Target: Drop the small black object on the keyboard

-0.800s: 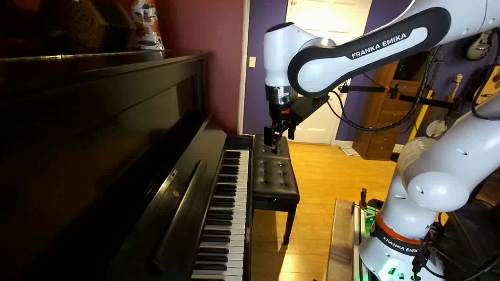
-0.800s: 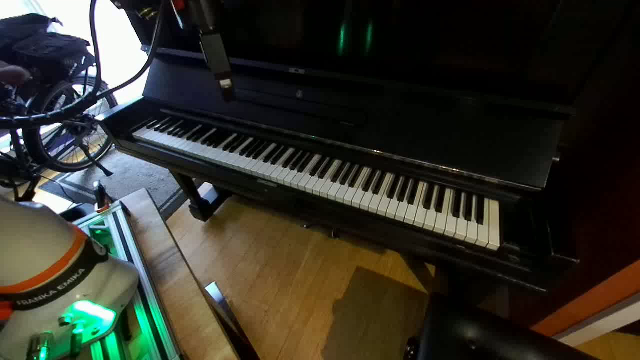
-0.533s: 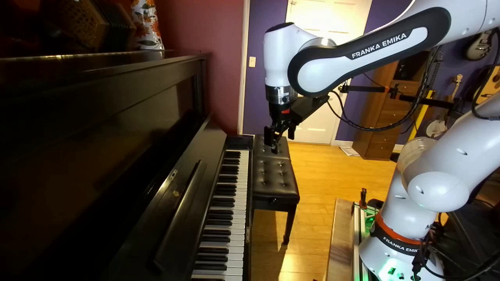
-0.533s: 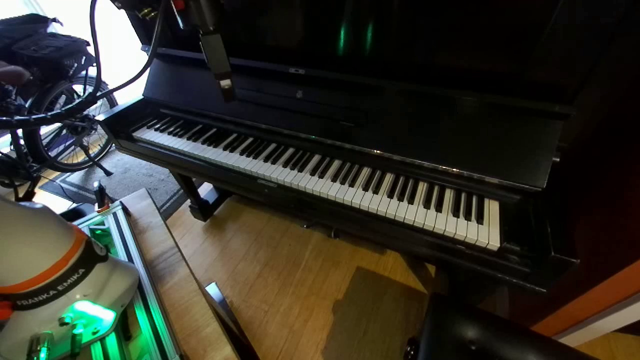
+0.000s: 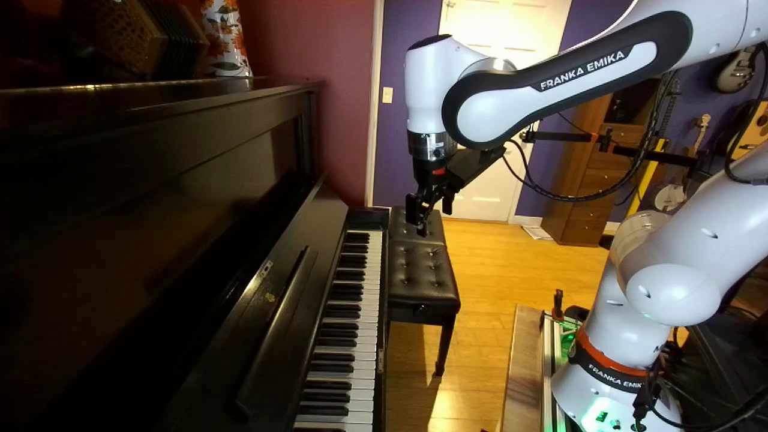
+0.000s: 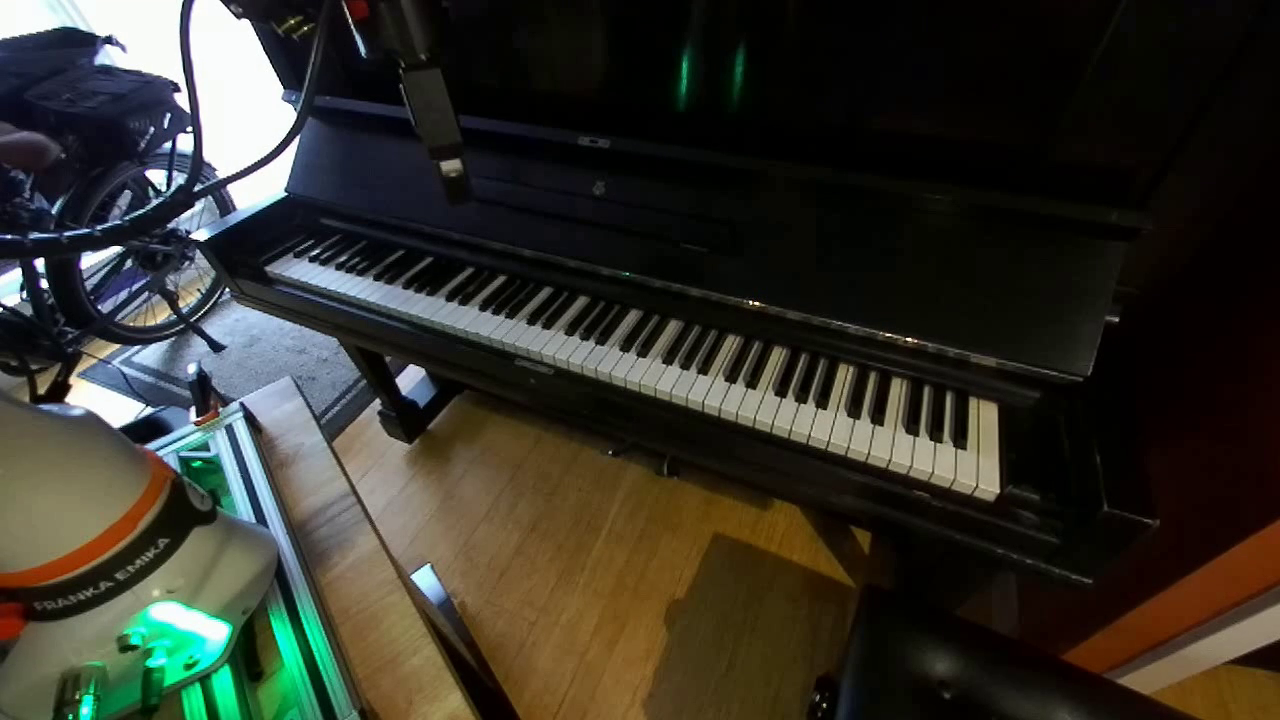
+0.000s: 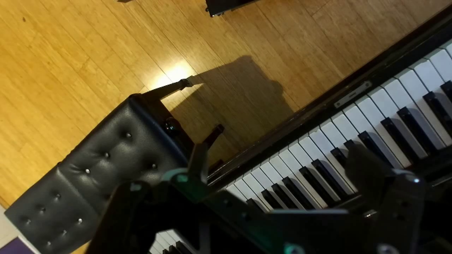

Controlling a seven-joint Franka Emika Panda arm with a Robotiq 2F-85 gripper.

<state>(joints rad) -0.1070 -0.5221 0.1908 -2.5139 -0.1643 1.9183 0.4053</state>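
Parted claw [image 7: 277,151] — keyboard [image 6: 642,360] lower down

Arm [image 5: 576,77] bent, wrist [image 5: 429,146] vert., tool [image 7: 280,160] spread apart & pointing dn.

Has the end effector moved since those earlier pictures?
No, not visibly: in an exterior view, the end effector hangs at the same spot against the padded bench as before, with no shift either way.

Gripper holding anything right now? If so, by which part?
Nothing: in the wrist view the gripper is open, its fingers wide apart, with the keyboard showing through the gap.
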